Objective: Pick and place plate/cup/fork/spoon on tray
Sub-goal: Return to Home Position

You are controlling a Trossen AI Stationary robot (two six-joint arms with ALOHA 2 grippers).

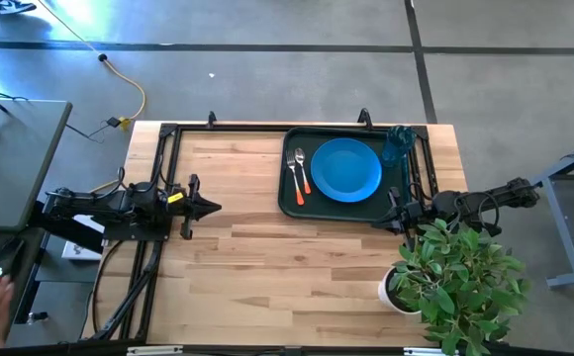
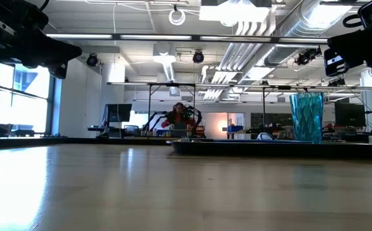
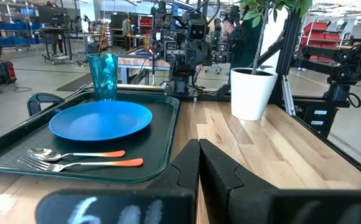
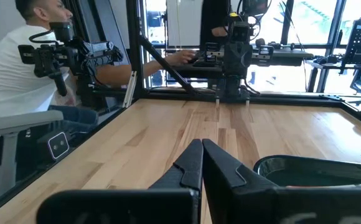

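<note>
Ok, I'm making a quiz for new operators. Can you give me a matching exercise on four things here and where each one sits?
Things:
1. plate
2. cup
3. fork
4. plant pot

Places:
A. on the bare table, off the tray
B. middle of the tray
C. tray's far right corner
D. beside the spoon, at the tray's left end

Pairs: 1-B, 2-C, 3-D, 4-A

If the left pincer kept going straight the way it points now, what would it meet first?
The left pincer, shut, points across bare table toward the tray. Its line seems to reach the tray's near corner first, though it may just skim past it toward the right pincer; depth is unclear.
</note>
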